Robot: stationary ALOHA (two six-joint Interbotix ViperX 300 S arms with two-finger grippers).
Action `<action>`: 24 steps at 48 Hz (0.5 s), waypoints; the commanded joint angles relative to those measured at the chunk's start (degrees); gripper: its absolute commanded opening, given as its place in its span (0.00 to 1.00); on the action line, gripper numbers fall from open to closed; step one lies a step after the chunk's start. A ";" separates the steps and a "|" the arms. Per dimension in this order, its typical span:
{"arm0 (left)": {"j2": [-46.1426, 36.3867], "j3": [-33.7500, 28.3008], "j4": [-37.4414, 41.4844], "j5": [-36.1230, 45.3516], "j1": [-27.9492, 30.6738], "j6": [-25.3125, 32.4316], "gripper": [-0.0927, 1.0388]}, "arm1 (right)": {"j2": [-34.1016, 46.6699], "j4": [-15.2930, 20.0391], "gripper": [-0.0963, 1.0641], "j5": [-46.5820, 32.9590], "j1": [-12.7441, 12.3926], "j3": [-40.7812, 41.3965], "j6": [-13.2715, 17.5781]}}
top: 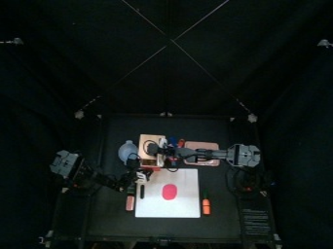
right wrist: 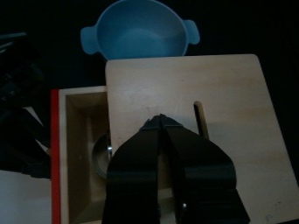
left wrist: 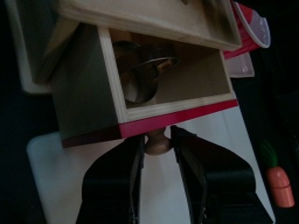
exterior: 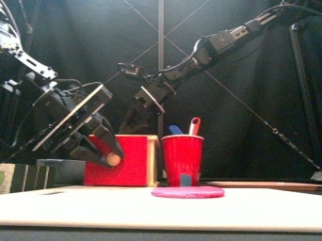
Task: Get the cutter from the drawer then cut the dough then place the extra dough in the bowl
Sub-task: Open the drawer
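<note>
The wooden box (top: 156, 146) stands at the back with its red-fronted drawer (left wrist: 152, 118) pulled out. My left gripper (left wrist: 163, 140) is shut on the drawer's knob (exterior: 113, 160). Inside the drawer leans the round metal cutter (left wrist: 142, 80) with its wire handle. My right gripper (right wrist: 163, 122) hangs above the box top, jaws together on nothing. The red dough disc (top: 168, 191) lies flat on the white cutting board (top: 192, 179). The blue-grey bowl (right wrist: 142, 31) sits just left of the box.
A red cup (exterior: 184, 158) holding a blue and a red toy knife stands to the right of the box. One toy carrot (top: 204, 206) lies off the board's right edge; another (top: 129, 202) lies off its left edge.
</note>
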 commanded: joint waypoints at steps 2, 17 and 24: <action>-0.18 -1.05 -0.79 -0.18 -1.67 0.09 0.59 | -0.70 0.18 0.11 1.23 0.09 0.26 0.00; 0.35 -1.76 -1.23 -0.18 -3.52 0.09 0.59 | -0.70 0.18 0.11 1.23 0.09 0.09 0.00; 0.79 -0.88 -1.76 -1.41 -3.52 0.26 0.61 | -0.70 0.09 0.11 1.23 0.35 -0.09 0.00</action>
